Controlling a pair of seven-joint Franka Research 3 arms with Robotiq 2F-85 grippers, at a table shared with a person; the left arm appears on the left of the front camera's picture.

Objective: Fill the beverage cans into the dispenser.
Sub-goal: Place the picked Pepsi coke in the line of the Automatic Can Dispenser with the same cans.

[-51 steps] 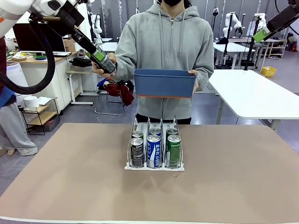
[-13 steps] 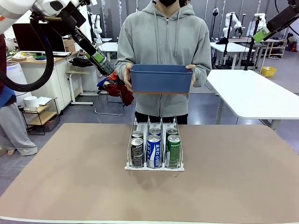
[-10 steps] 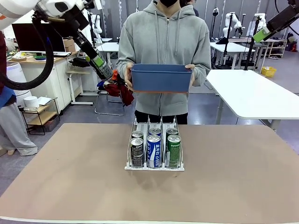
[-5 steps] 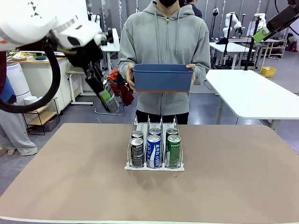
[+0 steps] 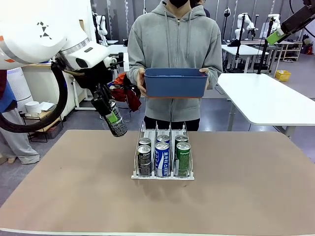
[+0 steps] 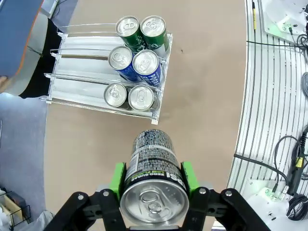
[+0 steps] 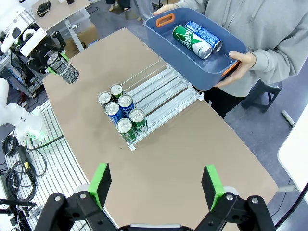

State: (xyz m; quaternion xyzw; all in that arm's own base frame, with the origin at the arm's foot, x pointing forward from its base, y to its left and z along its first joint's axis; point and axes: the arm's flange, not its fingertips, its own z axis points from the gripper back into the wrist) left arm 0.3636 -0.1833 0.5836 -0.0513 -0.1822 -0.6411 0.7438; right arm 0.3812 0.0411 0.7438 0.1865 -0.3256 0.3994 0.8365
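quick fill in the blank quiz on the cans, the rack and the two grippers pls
1. The left gripper is shut on a can coloured ____.
2. The dispenser holds ____ cans in all.
3. The blue bin held by the person contains ____ cans.
4. The right gripper has its fingers ____.

Missing words: black; six; two; open.

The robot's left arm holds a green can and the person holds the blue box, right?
No. The can in the left gripper is black, not green; the left wrist view shows it. The person does hold the blue box.
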